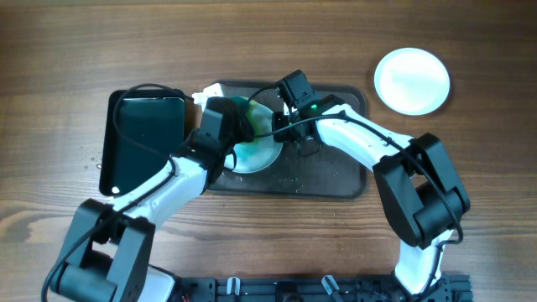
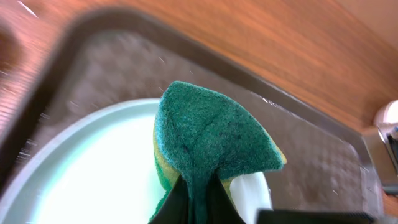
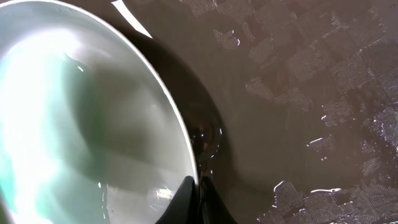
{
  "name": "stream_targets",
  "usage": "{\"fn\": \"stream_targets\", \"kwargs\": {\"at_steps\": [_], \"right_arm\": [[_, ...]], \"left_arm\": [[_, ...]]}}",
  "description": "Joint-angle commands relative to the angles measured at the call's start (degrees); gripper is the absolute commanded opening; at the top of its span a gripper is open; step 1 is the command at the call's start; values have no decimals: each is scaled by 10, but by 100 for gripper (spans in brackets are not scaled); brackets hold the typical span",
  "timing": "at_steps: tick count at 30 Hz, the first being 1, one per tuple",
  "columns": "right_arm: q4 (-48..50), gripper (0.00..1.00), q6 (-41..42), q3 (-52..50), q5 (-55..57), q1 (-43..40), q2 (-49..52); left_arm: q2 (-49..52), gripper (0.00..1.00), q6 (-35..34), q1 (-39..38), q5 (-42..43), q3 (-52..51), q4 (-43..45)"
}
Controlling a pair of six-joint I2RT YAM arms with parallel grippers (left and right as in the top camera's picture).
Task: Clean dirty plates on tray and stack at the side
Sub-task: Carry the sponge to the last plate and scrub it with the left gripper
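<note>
Left gripper (image 2: 198,200): jaws pinched tight on green sponge (image 2: 211,134), which is held over the plate (image 2: 87,174). Right gripper (image 3: 199,198): jaws almost closed, nipping that plate's rim. The plate lies green-tinged in the left half of the tray (image 3: 298,93). Second plate (image 1: 411,80) on table (image 1: 67,50), apart from the tray, beyond its right end. Black tray (image 1: 147,138) just left.

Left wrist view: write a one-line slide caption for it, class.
Left claw holds a green scouring sponge over a round white shallow plate in the dark grey-brown rectangular tray.

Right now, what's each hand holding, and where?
Left hand pinches the sponge at its bottom edge; right hand grips the plate by its rim.
</note>
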Motion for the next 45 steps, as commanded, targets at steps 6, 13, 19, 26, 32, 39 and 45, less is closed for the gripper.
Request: {"fn": "stream_targets", "kwargs": {"at_steps": [6, 13, 19, 26, 32, 39, 45], "right_arm": [[-1, 4, 2, 11, 12, -2, 10], [-1, 4, 1, 11, 13, -2, 10], [0, 4, 1, 11, 13, -2, 10], [0, 4, 0, 11, 13, -2, 10], [-1, 4, 0, 10, 13, -2, 10], [4, 4, 0, 10, 13, -2, 10], [3, 4, 0, 11, 13, -2, 10]], "left_arm": [[64, 4, 19, 2, -64, -2, -50], [39, 4, 117, 2, -231, -1, -81], [-18, 4, 131, 1, -254, -1, -81], [-60, 4, 120, 5, -141, -1, -35], [-62, 4, 38, 120, -141, -1, -112], [-57, 4, 31, 264, -75, -1, -195], [-17, 4, 31, 275, -78, -2, -187]]}}
